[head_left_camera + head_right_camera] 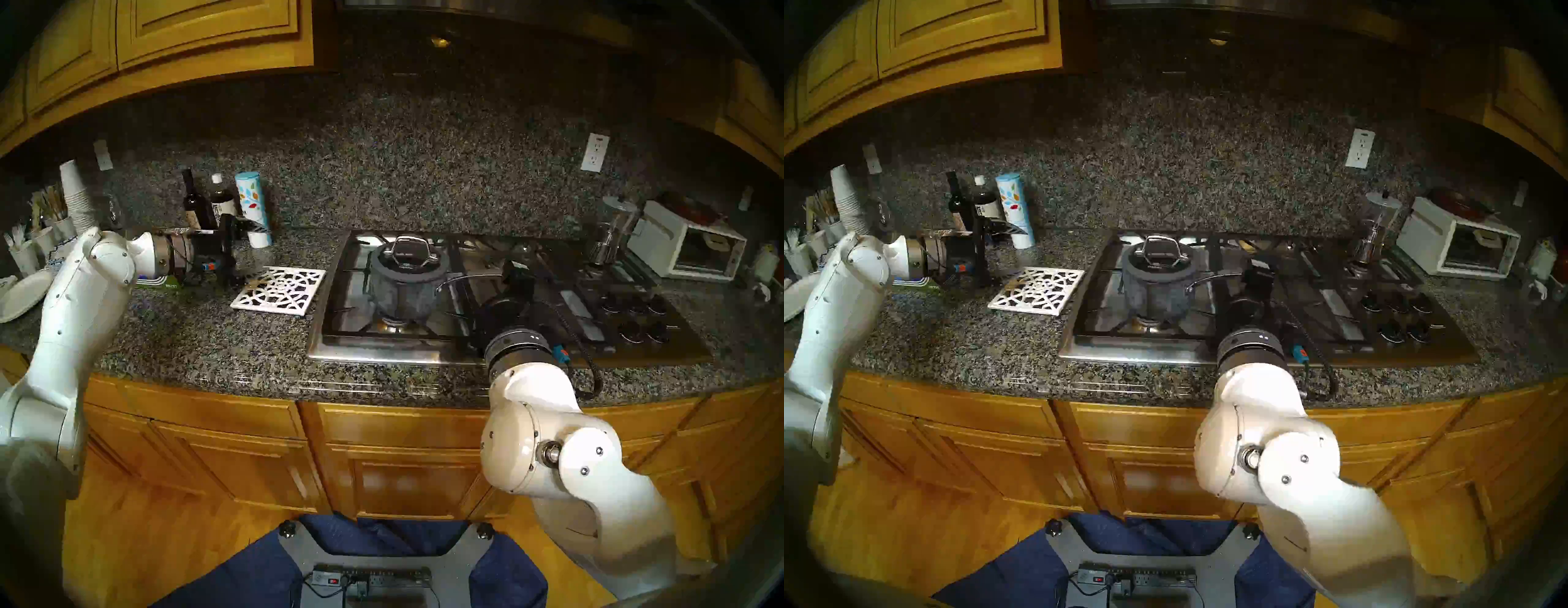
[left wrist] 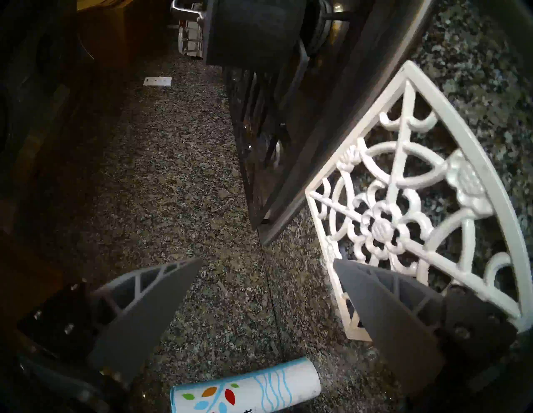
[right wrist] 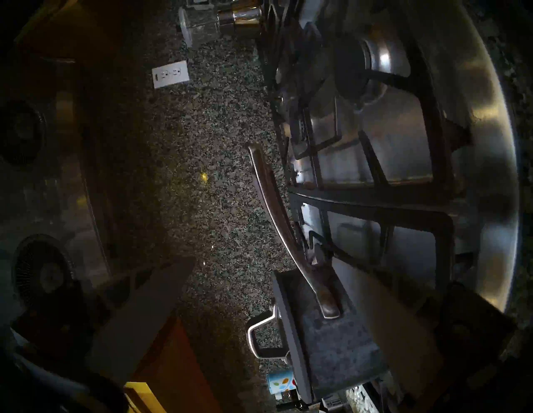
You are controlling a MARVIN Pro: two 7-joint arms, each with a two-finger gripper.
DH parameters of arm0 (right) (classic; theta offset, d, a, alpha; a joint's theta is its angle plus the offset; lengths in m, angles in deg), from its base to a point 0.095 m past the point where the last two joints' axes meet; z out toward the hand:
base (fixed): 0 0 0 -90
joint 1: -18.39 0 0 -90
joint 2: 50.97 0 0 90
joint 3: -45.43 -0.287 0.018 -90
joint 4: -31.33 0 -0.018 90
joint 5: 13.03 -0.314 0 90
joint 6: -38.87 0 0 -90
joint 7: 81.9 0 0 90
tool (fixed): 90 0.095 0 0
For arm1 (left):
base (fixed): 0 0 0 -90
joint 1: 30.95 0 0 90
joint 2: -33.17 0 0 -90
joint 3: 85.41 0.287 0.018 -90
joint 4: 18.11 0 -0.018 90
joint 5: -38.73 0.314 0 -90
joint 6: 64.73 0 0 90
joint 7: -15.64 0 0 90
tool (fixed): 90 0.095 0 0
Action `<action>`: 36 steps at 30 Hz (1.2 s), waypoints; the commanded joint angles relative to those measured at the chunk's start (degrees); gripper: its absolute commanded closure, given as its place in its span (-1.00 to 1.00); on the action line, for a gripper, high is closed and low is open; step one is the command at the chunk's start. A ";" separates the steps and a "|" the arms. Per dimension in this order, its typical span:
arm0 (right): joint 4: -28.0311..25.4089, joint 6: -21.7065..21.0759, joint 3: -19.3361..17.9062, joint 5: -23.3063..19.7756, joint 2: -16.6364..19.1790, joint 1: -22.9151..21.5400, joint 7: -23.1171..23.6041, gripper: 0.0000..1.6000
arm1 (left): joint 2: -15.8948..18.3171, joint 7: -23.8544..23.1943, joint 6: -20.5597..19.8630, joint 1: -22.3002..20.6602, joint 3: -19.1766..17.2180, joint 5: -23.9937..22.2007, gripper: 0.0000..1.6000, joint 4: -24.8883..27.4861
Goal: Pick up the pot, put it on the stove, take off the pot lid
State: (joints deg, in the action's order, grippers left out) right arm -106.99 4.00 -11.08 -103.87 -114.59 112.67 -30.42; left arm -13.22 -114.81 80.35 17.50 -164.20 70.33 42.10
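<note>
- Right gripper (image 3: pixel 259 288): fingers spread wide, empty, hanging above the stove's front edge beside the saucepan's handle (image 3: pixel 277 219).
- Left gripper (image 2: pixel 268 291): spread wide, empty, over the granite countertop (image 1: pixel 203 339) by the white trivet (image 1: pixel 280 291).
- Saucepan (image 1: pixel 403 293), lid (image 1: pixel 408 258) on, sits on the gas cooktop's (image 1: pixel 394 348) front-left burner.

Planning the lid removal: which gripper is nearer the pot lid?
Right. The right gripper hangs open by the pot's handle, beside the pot lid; the left gripper sits open beyond the trivet.
</note>
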 commanded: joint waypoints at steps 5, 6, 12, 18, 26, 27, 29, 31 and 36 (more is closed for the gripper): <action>-1.69 -0.13 -0.08 2.86 -0.35 -1.49 -0.35 -1.00 | -0.01 0.86 -0.08 -2.44 -1.18 -0.52 -1.00 0.86; -1.69 -0.13 -0.08 2.86 -0.35 -1.49 -0.35 -1.00 | -0.01 0.86 -0.08 -2.44 -1.18 -0.52 -1.00 0.86; -1.69 -0.13 -0.03 3.39 -0.48 -1.53 -0.83 -1.00 | -0.01 0.86 -0.08 -2.44 -1.18 -0.52 -1.00 0.86; -1.69 -0.13 -0.06 3.75 -0.66 -1.50 -1.18 -1.00 | 1.71 0.80 -0.08 -0.82 -1.88 -1.32 -1.00 3.45; -1.69 -0.13 -0.10 4.10 -0.91 -1.48 -1.48 -1.00 | 4.22 -0.42 -0.08 0.44 -3.05 -3.30 -1.00 6.97; -1.69 -0.13 -0.10 4.12 -0.94 -1.48 -1.50 -1.00 | 4.52 -0.68 -0.25 0.52 -3.20 -3.77 -1.00 7.31; -1.69 -0.13 -0.11 4.18 -0.99 -1.47 -1.55 -1.00 | 5.25 -1.44 -0.88 0.70 -3.44 -4.56 -1.00 8.25; -1.69 -0.13 -0.12 4.23 -1.04 -1.47 -1.60 -1.00 | 5.95 -2.29 -1.46 0.89 -3.59 -5.46 -1.00 9.16; -1.69 -0.13 -0.14 4.34 -1.15 -1.46 -1.69 -1.00 | 7.67 -5.00 -3.41 2.24 -4.15 -8.74 -1.00 12.49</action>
State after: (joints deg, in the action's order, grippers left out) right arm -107.07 4.00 -11.02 -100.85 -115.60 112.37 -32.62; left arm -8.98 -117.85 79.16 19.91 -166.27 66.29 49.68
